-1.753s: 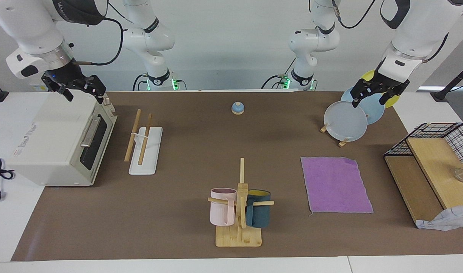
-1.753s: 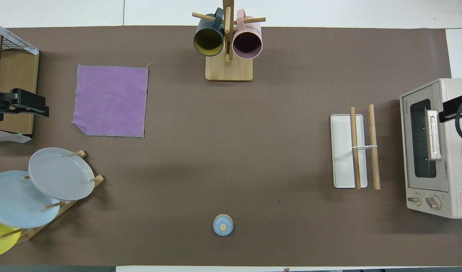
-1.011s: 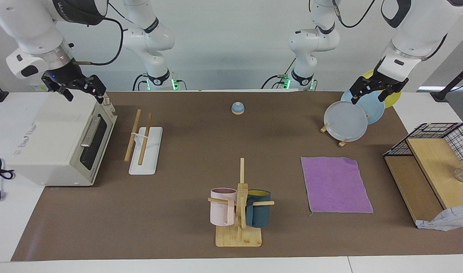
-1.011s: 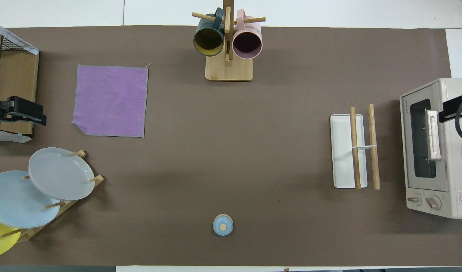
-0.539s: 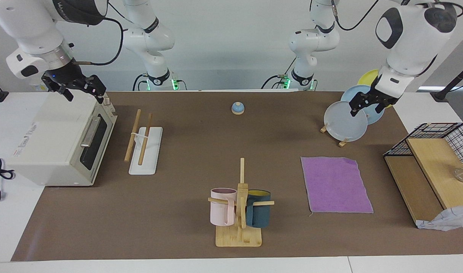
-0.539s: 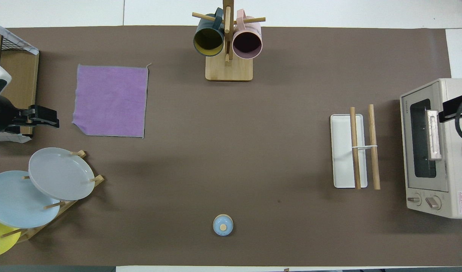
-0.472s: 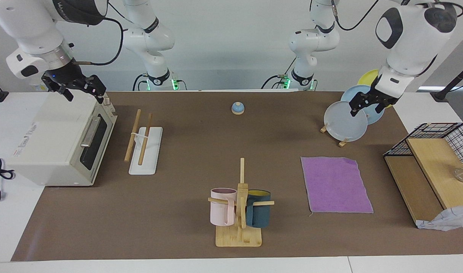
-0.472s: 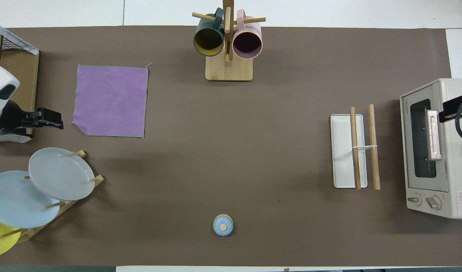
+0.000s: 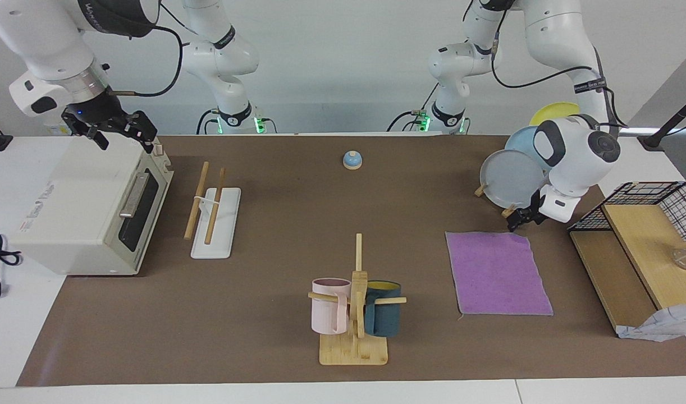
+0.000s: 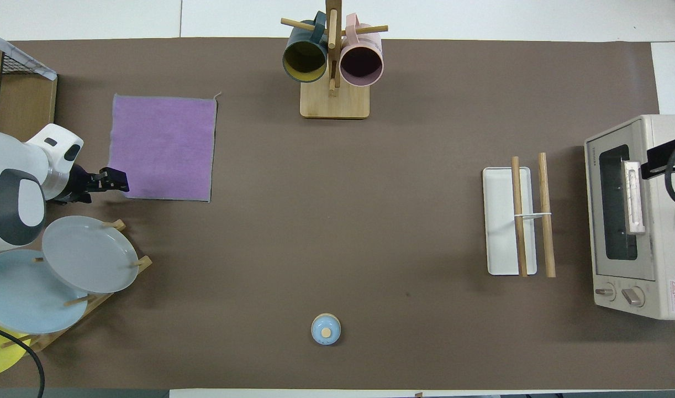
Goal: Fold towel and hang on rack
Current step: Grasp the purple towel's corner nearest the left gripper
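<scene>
Facing view: the towel [image 9: 497, 274] lies flat on the table, purple face up, toward the left arm's end. The left gripper [image 9: 521, 220] hangs low just above the towel's corner nearest the robots, close beside the plates [image 9: 512, 178] on their stand — whether it touches the cloth cannot be told, but its fingers are apart. The right gripper [image 9: 123, 130] waits over the toaster oven [image 9: 90, 205], fingers spread, holding nothing. The rack [image 9: 211, 209] stands just beside the oven's door, well apart from the left gripper; its two rods are bare.

Overhead view: the left gripper [image 10: 112, 181] covers the towel's [image 10: 163, 146] near corner at the edge toward the left arm's end, the plates [image 10: 89, 253] just beside it. The rack [image 10: 518, 221] sits by the oven [image 10: 633, 215] — the right gripper [image 10: 664, 157] is over that oven. A mug tree [image 10: 333, 61] stands farther from the robots than the towel.
</scene>
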{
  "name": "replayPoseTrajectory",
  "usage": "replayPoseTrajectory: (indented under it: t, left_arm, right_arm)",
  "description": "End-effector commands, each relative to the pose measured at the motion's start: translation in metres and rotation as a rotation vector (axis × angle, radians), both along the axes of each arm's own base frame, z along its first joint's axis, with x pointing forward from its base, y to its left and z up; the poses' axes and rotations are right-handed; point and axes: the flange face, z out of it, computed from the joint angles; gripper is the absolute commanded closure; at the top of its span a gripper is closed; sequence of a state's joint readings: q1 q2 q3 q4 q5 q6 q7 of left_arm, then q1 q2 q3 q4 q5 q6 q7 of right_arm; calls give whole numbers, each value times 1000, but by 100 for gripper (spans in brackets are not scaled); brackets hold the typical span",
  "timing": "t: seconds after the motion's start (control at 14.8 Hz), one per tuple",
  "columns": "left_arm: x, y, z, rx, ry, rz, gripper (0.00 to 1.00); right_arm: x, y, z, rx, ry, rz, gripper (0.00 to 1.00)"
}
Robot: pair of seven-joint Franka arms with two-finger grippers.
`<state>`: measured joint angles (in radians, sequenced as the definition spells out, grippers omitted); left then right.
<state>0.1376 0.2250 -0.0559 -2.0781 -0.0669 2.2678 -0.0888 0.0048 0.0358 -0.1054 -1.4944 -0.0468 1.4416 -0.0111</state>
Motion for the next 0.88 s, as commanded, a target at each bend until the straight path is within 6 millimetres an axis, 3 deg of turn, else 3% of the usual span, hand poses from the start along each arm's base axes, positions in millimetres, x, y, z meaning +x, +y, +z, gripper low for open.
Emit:
replayPoseTrajectory:
  t: [0.0, 0.34, 0.47, 0.81]
  left_arm:
    - [7, 6, -11, -30, -23, 35, 8]
    - [23, 10, -8, -53, -45, 63, 10]
    - [30, 10, -18, -54, -43, 63, 12]
    - [28, 11, -20, -56, -26, 65, 23]
  right_arm:
    - [-6, -1, 0, 25, 3, 13, 0]
    - [-6, -1, 1, 25, 0, 13, 0]
    - [-6, -1, 0, 25, 3, 13, 0]
    - [-6, -2, 0, 25, 2, 12, 0]
